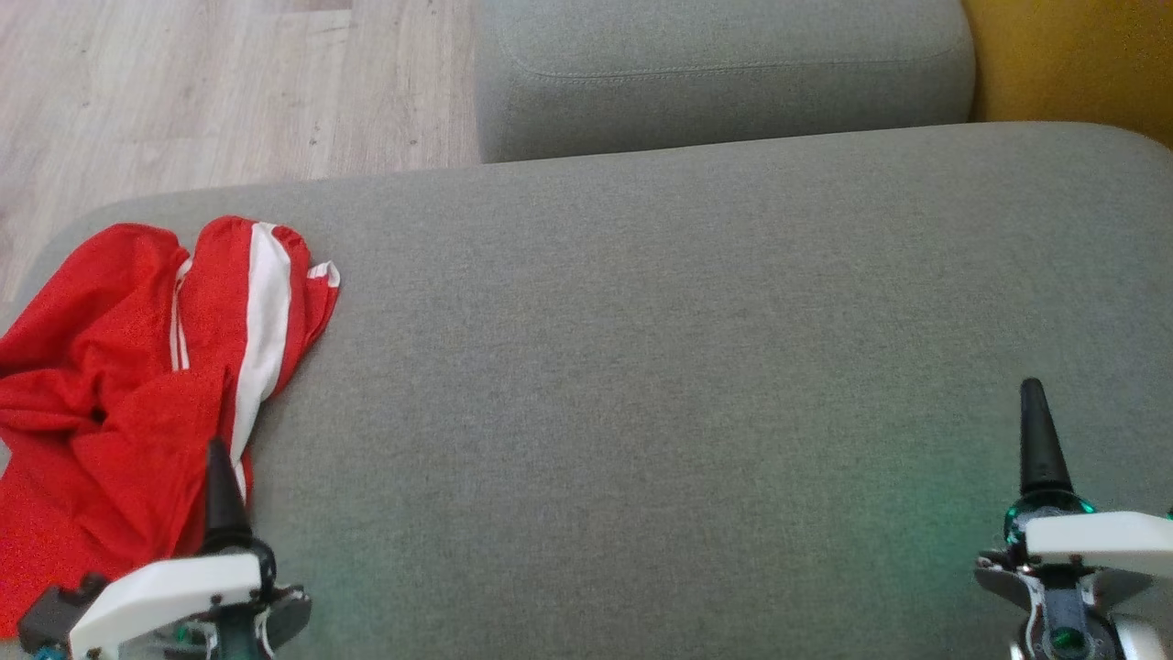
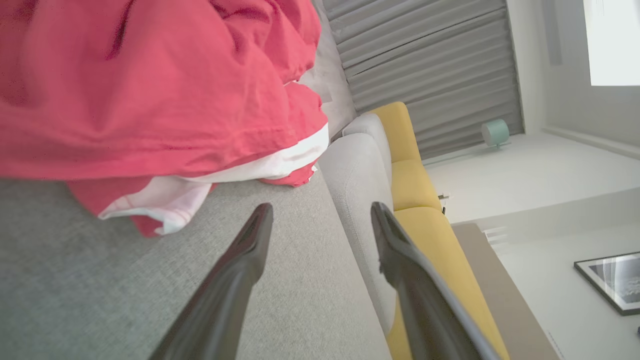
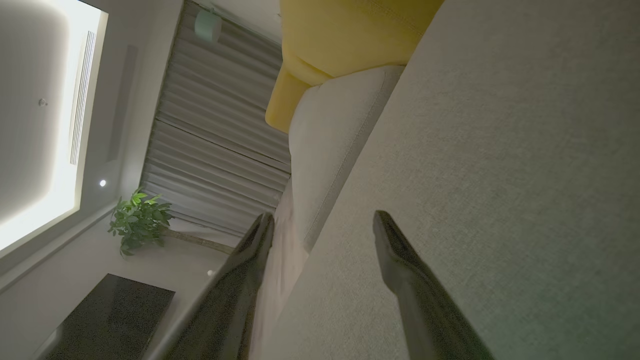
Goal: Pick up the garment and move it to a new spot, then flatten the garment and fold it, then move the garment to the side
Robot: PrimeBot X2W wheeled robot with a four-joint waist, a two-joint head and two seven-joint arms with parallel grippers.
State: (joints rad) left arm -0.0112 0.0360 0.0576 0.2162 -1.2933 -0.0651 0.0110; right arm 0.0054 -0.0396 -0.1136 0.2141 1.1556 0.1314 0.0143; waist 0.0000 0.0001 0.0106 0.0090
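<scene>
Grey upholstered seat cushion (image 1: 641, 367) spread across the scene. Crumpled at its left edge lay a red garment (image 1: 119, 385) with white stripes. Just beside the garment, the left pincer (image 2: 321, 210) hovered wide open, holding nothing. Well to the right, the right pincer (image 3: 324, 216) also gaped empty.
</scene>
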